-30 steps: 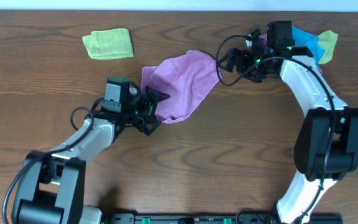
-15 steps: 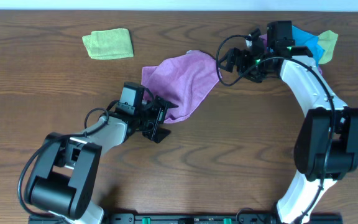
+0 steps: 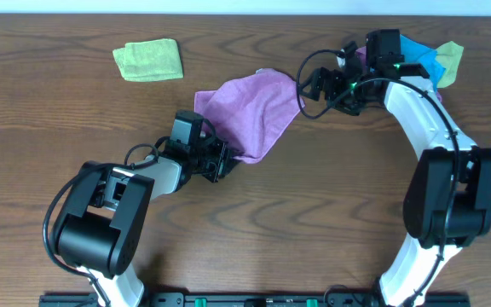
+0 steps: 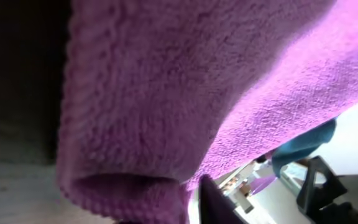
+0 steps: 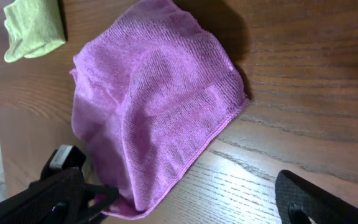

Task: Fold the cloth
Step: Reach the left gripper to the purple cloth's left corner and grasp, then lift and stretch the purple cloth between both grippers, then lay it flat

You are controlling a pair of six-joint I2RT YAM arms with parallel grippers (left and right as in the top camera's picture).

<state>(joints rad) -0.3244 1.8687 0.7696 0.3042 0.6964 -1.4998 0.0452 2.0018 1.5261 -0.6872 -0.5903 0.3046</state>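
Touching left end effector [image 3: 226, 160], purple cloth [image 3: 250, 115] corner

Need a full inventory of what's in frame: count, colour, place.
purple cloth: 2, purple, one mid-table, spread out between the two grippers, the other far right, under the blue cloth
green cloth: 1, light green, folded, far left of the table
blue cloth: 1, blue, far right, partly behind the right arm
yellow cloth: 1, yellow-green, far right, beside the blue cloth
table: 1, dark brown wood, under everything
left gripper: 1, black, at the purple cloth's near edge; grip unclear
right gripper: 1, black, by the purple cloth's far right corner, open
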